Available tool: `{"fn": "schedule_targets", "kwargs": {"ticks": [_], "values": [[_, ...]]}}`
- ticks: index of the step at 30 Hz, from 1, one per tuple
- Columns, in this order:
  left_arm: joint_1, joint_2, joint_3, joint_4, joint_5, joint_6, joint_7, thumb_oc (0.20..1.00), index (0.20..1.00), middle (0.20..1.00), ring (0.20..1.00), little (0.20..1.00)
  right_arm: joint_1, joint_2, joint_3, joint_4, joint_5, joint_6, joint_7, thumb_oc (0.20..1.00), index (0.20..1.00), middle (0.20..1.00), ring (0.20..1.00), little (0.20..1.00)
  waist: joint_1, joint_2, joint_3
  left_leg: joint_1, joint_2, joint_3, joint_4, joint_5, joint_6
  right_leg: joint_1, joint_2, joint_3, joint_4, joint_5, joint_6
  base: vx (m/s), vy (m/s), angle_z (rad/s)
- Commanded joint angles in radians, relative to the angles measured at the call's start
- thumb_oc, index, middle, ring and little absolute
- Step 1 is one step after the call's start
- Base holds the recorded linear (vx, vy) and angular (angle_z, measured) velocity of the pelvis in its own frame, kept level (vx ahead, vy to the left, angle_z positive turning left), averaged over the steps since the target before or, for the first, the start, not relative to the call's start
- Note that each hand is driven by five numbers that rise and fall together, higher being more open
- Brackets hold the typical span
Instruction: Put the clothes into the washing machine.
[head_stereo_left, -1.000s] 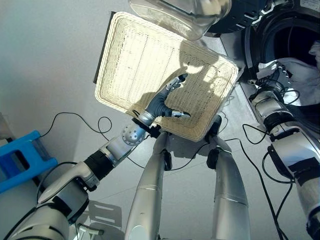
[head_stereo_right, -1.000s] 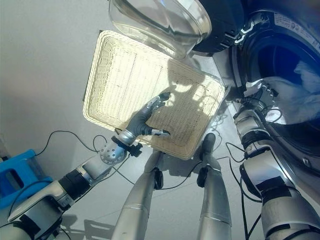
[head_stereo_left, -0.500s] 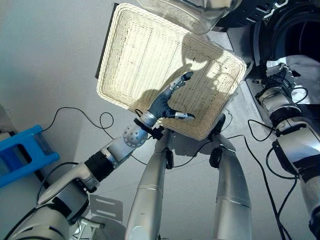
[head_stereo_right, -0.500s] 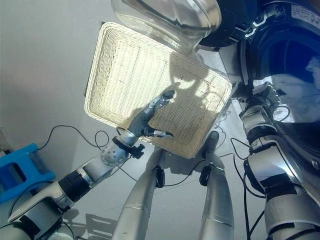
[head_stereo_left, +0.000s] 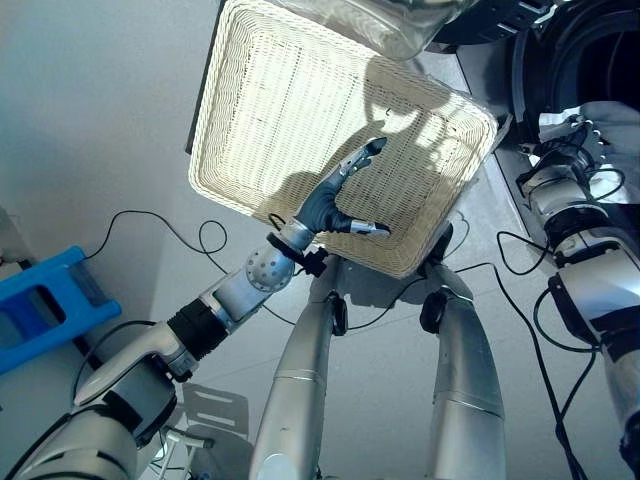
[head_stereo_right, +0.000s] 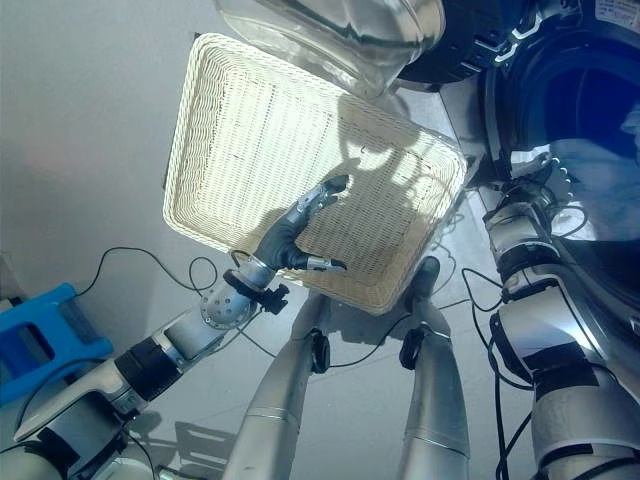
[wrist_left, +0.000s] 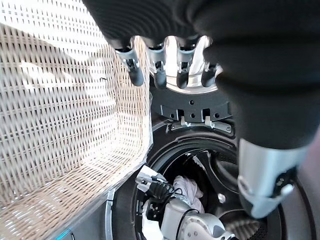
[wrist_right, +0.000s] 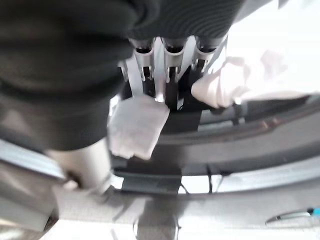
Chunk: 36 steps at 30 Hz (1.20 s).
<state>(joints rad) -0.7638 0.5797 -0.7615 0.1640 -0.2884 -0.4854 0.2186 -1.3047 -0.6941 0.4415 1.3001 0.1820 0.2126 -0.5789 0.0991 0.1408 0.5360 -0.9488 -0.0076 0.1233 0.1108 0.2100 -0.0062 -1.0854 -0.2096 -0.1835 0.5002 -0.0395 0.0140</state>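
A: What is the biggest thing here?

B: The washing machine (head_stereo_right: 560, 110), at the right. Its drum is open, and the round glass door (head_stereo_right: 330, 40) is swung out above the wicker basket (head_stereo_left: 290, 110).

A: And where are the clothes?

B: White clothes (wrist_left: 187, 187) lie inside the drum, and a part hangs at the opening. The basket beside the machine holds nothing.

A: The hands?

B: The left hand (head_stereo_left: 335, 200) hovers over the near side of the basket, with fingers straight and spread and the thumb out; it holds nothing. The right hand (head_stereo_left: 570, 135) is at the mouth of the drum, just beside the white cloth. In the right wrist view its fingers (wrist_right: 165, 70) point down with a white piece close to them, but I cannot tell if they grip it.
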Motion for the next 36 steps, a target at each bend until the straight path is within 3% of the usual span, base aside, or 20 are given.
{"fn": "schedule_targets", "kwargs": {"ticks": [1, 25, 26, 28, 29, 32, 34, 35, 36], "values": [[0.022, -0.027, 0.033, -0.109, 0.019, -0.031, 0.007, 1.0, 1.0, 1.0, 1.0, 1.0, -0.009, -0.077, 0.044, -0.022, 0.054, -0.039, 0.03, 0.2, 0.2, 0.2, 0.2, 0.2, -0.012, 0.122, -0.016, 0.003, -0.032, 0.043, 0.101, -0.118, -0.043, 0.032, 0.02, -0.055, -0.142, 0.158, 0.107, 0.0, 0.0, 0.0], [0.023, -0.011, 0.042, -0.11, 0.009, -0.052, 0.004, 1.0, 1.0, 1.0, 1.0, 1.0, 0.037, -0.104, 0.0, -0.025, 0.139, -0.052, -0.018, 0.2, 0.2, 0.2, 0.2, 0.2, -0.034, 0.093, -0.016, 0.057, -0.021, 0.06, 0.111, -0.141, -0.038, 0.086, 0.027, -0.064, -0.135, 0.143, 0.101, 0.0, 0.0, 0.0], [0.027, -0.003, 0.059, -0.112, -0.009, -0.041, -0.017, 1.0, 1.0, 1.0, 1.0, 1.0, 0.079, -0.105, -0.07, -0.058, 0.351, -0.134, -0.016, 0.2, 0.2, 0.2, 0.2, 0.2, -0.049, 0.076, -0.016, 0.091, -0.018, 0.07, 0.114, -0.155, -0.036, 0.121, 0.034, -0.064, -0.138, 0.135, 0.101, 0.0, 0.0, 0.0], [0.027, -0.003, 0.059, -0.112, -0.009, -0.041, -0.017, 1.0, 1.0, 1.0, 1.0, 1.0, 0.079, -0.105, -0.07, -0.058, 0.351, -0.134, -0.016, 0.2, 0.2, 0.2, 0.2, 0.2, -0.049, 0.076, -0.016, 0.091, -0.018, 0.07, 0.114, -0.155, -0.036, 0.121, 0.034, -0.064, -0.138, 0.135, 0.101, 0.0, 0.0, 0.0], [0.025, -0.005, 0.072, -0.11, -0.02, -0.031, -0.032, 1.0, 1.0, 1.0, 1.0, 1.0, 0.099, -0.097, -0.15, -0.066, 0.54, -0.241, -0.005, 0.2, 0.2, 0.2, 0.2, 0.2, -0.057, 0.072, -0.016, 0.112, -0.017, 0.075, 0.119, -0.167, -0.037, 0.139, 0.038, -0.06, -0.133, 0.125, 0.098, 0.0, 0.0, 0.0], [0.025, -0.005, 0.072, -0.11, -0.02, -0.031, -0.032, 1.0, 1.0, 1.0, 1.0, 1.0, 0.099, -0.097, -0.15, -0.066, 0.54, -0.241, -0.005, 0.2, 0.2, 0.2, 0.2, 0.2, -0.057, 0.072, -0.016, 0.112, -0.017, 0.075, 0.119, -0.167, -0.037, 0.139, 0.038, -0.06, -0.133, 0.125, 0.098, 0.0, 0.012, -0.03], [0.027, -0.014, 0.104, -0.119, -0.053, 0.005, -0.049, 1.0, 1.0, 1.0, 1.0, 1.0, 0.168, -0.068, -0.342, -0.101, 0.972, -0.443, 0.119, 0.2, 0.2, 0.2, 0.2, 0.2, -0.084, 0.061, -0.016, 0.155, -0.019, 0.087, 0.129, -0.186, -0.039, 0.176, 0.049, -0.047, -0.131, 0.113, 0.092, 0.03, 0.095, -0.13], [0.027, -0.014, 0.104, -0.119, -0.053, 0.005, -0.049, 1.0, 1.0, 1.0, 1.0, 1.0, 0.168, -0.068, -0.342, -0.101, 0.972, -0.443, 0.119, 0.2, 0.2, 0.2, 0.2, 0.2, -0.084, 0.061, -0.016, 0.155, -0.019, 0.087, 0.129, -0.186, -0.039, 0.176, 0.049, -0.047, -0.131, 0.113, 0.092, 0.03, 0.09, -0.29], [0.018, -0.017, 0.107, -0.119, -0.061, 0.027, -0.04, 1.0, 1.0, 1.0, 1.0, 1.0, 0.176, -0.052, -0.406, -0.118, 1.165, -0.519, 0.2, 0.2, 0.2, 0.2, 0.2, 0.2, -0.094, 0.058, -0.016, 0.17, -0.019, 0.094, 0.126, -0.19, -0.04, 0.188, 0.055, -0.04, -0.131, 0.107, 0.089, 0.01, 0.03, -0.34]]}}
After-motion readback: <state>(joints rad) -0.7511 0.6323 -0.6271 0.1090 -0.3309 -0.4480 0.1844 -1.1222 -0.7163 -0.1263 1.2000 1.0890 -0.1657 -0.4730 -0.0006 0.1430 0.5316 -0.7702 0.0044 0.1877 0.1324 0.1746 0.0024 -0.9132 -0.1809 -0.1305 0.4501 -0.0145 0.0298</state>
